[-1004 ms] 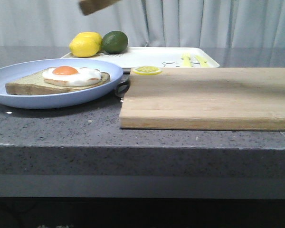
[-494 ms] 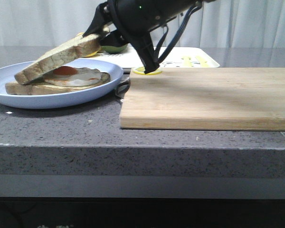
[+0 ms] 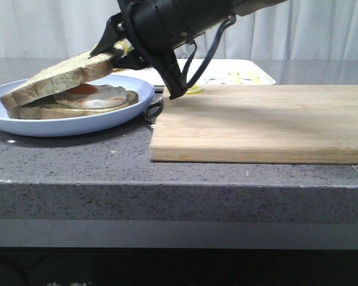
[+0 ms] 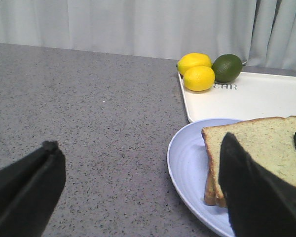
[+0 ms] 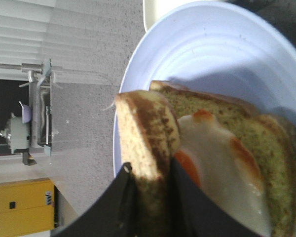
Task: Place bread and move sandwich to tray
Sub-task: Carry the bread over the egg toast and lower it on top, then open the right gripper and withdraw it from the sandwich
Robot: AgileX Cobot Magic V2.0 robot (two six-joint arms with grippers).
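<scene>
The bread (image 3: 59,72) lies tilted over the fried egg (image 3: 98,95). Its far edge rests on the lower slice, and its near edge stays raised in my right gripper (image 3: 116,53), which is shut on it. The right wrist view shows the black fingers (image 5: 180,197) pinching the bread's crust edge (image 5: 145,133) beside the egg (image 5: 217,163). The sandwich sits on the light-blue plate (image 3: 77,124). The white tray (image 3: 218,67) lies behind the board. My left gripper (image 4: 140,143) hangs open over bare counter beside the plate (image 4: 187,163), holding nothing.
A wooden cutting board (image 3: 262,122) fills the counter's right half, a lemon slice (image 3: 194,89) at its back left corner. Two lemons (image 4: 197,71) and a lime (image 4: 228,67) sit at the tray's corner (image 4: 246,98). Grey counter stretches away from the plate.
The right arm came down into view carrying the bread. It lowered the slice over the egg and shifted it left until its far edge met the lower slice.
</scene>
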